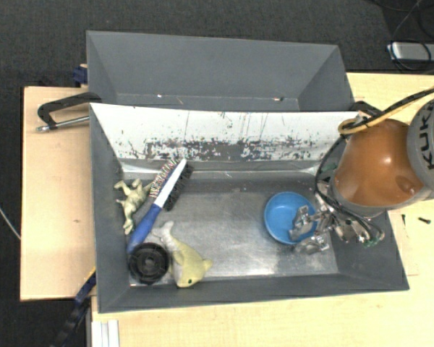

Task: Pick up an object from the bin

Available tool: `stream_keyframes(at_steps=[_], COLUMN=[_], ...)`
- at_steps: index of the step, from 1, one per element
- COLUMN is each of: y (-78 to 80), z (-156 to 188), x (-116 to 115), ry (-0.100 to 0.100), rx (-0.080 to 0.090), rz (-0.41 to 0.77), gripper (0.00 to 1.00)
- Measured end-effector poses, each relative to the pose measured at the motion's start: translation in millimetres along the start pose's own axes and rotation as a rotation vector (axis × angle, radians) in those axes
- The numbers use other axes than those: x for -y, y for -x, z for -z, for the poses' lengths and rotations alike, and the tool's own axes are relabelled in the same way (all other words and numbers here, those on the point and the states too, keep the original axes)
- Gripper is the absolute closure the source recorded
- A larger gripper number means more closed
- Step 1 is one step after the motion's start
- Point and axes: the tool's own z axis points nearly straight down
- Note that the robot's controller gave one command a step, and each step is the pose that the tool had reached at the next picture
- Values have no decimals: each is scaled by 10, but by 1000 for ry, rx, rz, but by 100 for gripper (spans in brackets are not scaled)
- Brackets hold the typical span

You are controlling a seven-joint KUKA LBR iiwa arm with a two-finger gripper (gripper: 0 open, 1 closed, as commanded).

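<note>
Camera view: blue bowl (281,219) on the bin (224,226) floor at 4 o'clock. The hand (309,231) is at the bowl's 3 o'clock rim; whether it is open or closed cannot be told. The bowl is probably light, stiff, slick plastic, best pinched across the thin rim. The floor is smooth bare metal and the wall is near at 3 o'clock. Brush (161,192), black disc (148,261) and pale toy (186,264) lie at 8 o'clock, well apart.

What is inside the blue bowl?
The blue bowl looks bare inside on its left part, just blue. The gripper sits over its right edge, so anything lying beneath there is hidden.
</note>
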Motion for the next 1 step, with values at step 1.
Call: stream_keyframes(at_steps=[1], y=[80], z=[1486], x=[132], ry=[-4], rx=[7], rz=[-5], gripper=[100])
